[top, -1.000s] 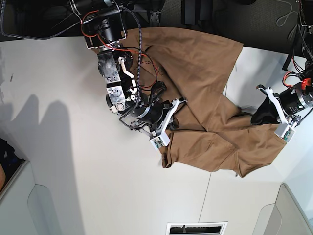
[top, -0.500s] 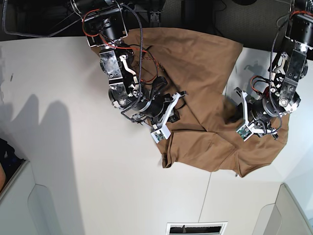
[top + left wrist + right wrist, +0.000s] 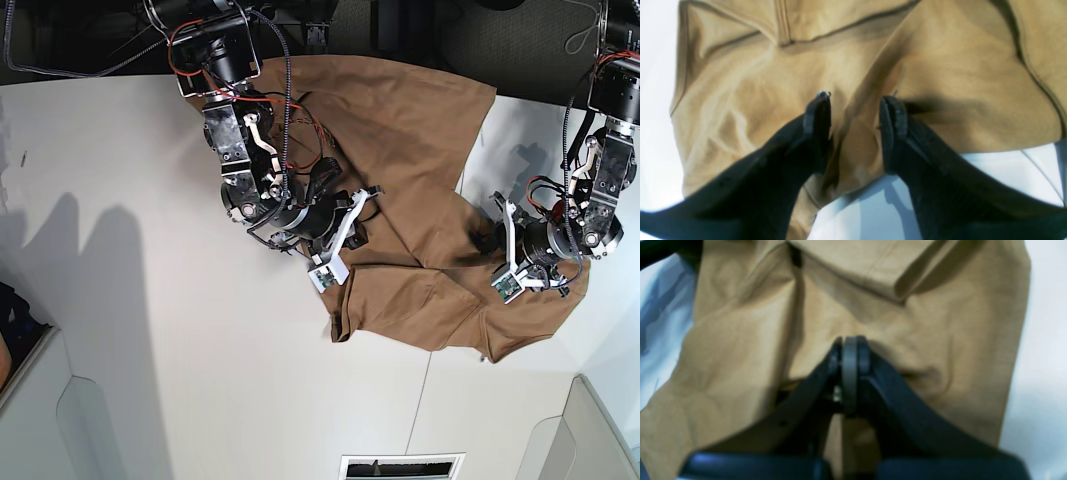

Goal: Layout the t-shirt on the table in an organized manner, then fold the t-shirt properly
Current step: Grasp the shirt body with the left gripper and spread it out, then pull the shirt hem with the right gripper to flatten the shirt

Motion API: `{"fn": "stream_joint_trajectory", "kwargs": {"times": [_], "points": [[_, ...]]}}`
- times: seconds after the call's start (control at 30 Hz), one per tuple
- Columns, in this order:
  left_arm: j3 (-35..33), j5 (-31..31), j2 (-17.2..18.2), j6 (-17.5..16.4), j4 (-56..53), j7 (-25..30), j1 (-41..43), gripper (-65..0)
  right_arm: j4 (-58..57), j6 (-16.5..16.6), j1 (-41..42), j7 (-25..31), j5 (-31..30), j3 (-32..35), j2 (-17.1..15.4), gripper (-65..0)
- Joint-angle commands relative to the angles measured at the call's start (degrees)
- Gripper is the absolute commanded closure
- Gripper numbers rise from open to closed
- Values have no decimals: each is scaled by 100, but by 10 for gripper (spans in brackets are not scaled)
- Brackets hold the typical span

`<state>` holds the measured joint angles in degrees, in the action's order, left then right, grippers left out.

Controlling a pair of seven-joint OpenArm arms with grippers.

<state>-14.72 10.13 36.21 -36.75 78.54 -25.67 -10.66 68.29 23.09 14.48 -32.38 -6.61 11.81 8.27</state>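
Lying crumpled on the flat white table (image 3: 150,330), the soft tan-brown t-shirt (image 3: 430,200) stretches between both arms; left gripper (image 3: 855,110) hangs spread just over a fold, right gripper (image 3: 850,350) is pressed together.

Base view: even, bright overhead light renders the table (image 3: 150,300) near white, with broad soft grey shadows at its left and a dark, underlit band along the top edge. The t-shirt (image 3: 420,170) is evenly lit, its folds marked by thin shadow lines; focus is sharp throughout.

Left wrist view: the table (image 3: 653,100) is overexposed to white at the left; the left gripper (image 3: 855,100) appears as a near-black silhouette, casting a soft shadow on the cloth to its right and a bluish one below. Overall focus is soft.

Right wrist view: blur is strongest, the right gripper (image 3: 850,350) and frame corners being indistinct; the table (image 3: 1040,340) glares at right, bluish at left.
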Motion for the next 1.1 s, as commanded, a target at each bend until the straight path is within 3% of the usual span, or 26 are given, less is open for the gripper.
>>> {"fn": "stream_joint_trajectory", "kwargs": {"times": [0.0, 0.2, 0.37, 0.43, 0.53, 0.67, 0.77, 0.93, 1.07], "points": [[48, 35, 94, -42, 33, 109, -140, -271, 48, 24, 90, -85, 15, 11, 35, 0], [35, 35, 96, -177, -118, 138, -138, -262, 48, 24, 90, -83, 15, 11, 35, 0], [35, 35, 96, -240, -133, 144, -138, -89, 48, 24, 90, -83, 15, 11, 35, 0], [35, 33, 96, -299, -133, 140, -138, -83, 48, 24, 90, -83, 15, 11, 33, 0], [35, 35, 96, -297, -133, 90, -140, 0, 48, 24, 90, -83, 15, 11, 33, 0], [37, 234, 151, -295, -114, -35, -140, 0, 48, 24, 90, -81, 17, 11, 33, 0], [37, 656, 396, -297, 74, -162, -138, 0, 48, 22, 92, -55, 20, 11, 33, 0], [42, 2076, 1117, -297, 892, -938, -20, 0, 48, 22, 92, -42, 44, 9, 31, 0], [50, 2354, 1674, -302, 1510, -1180, 361, 0, 48, -9, 109, -42, 444, 4, 31, 0]]}}
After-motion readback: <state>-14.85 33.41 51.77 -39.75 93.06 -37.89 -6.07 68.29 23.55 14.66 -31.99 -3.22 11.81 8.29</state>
